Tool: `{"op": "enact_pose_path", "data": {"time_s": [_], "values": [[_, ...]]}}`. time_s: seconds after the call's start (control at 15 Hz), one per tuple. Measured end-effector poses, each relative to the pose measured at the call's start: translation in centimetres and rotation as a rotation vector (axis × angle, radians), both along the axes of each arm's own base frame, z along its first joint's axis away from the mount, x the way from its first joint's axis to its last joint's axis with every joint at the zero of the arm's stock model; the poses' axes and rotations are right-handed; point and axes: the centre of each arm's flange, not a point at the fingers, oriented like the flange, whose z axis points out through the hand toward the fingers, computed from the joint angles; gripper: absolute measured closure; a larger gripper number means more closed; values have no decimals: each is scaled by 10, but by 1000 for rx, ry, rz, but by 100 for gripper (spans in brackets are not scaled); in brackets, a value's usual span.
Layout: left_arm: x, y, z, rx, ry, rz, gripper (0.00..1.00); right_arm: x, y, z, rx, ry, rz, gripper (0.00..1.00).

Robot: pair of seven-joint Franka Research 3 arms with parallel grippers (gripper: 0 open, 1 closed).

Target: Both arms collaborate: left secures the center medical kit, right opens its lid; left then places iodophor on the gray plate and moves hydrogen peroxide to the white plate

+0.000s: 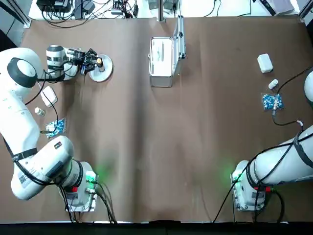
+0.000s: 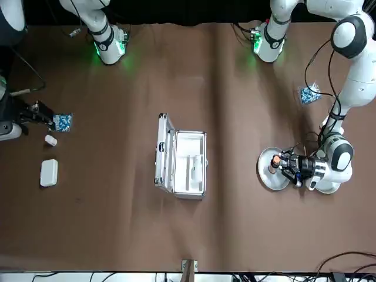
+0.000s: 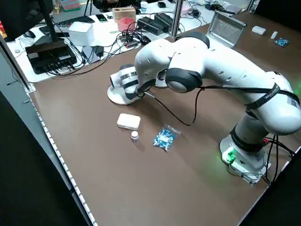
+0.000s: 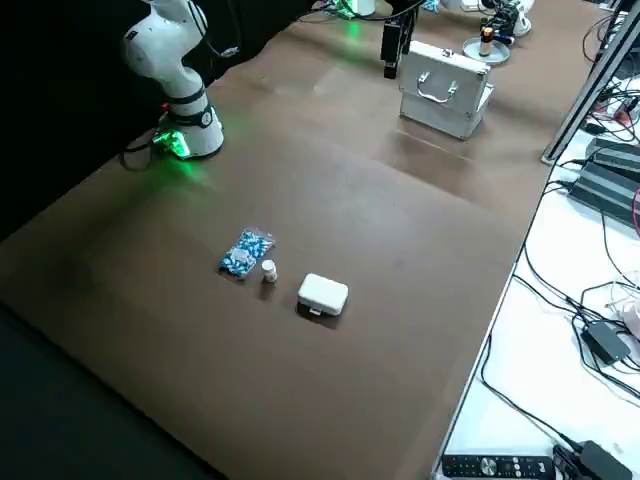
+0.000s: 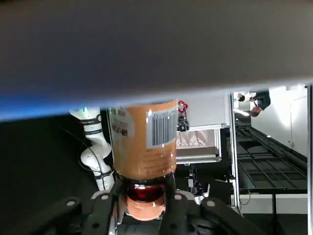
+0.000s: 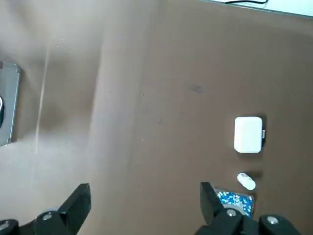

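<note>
Top view: at upper left, the left tool (image 1: 96,63) grips the iodophor (image 1: 100,62) over the gray plate (image 1: 107,70); whether they touch, I cannot tell. The medical kit (image 1: 161,61) is open at upper centre.

Left side view: the white plate (image 3: 116,97) shows at upper left.

Left wrist view: the fingers close around the bottle's orange-red cap.

Right wrist view: the right tool (image 6: 145,196) is open along the bottom.

Blue-and-white patterned packets (image 1: 273,102); brown bottle (image 5: 145,142), orange-red cap (image 5: 145,208)
</note>
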Motion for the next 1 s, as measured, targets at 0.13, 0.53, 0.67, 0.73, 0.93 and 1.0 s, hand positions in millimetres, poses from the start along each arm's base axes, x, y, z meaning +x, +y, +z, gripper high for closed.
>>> {"op": "enact_pose_path", "data": {"time_s": [0.13,0.53,0.67,0.73,0.93,1.0], "values": [[2,4,4,7,11,6,56,0,2,0,0,2,3,1],[22,18,72,110,-37,-23,0,0,3,-1,0,3,5,1],[29,11,105,181,-72,-69,0,0,7,-1,-1,5,12,1],[32,4,122,221,-89,-97,0,0,9,-2,-1,7,14,1],[41,-36,170,352,-166,-204,0,0,11,-4,-1,13,17,1],[46,-56,188,403,-209,-232,0,0,11,-4,-1,14,17,1]]}}
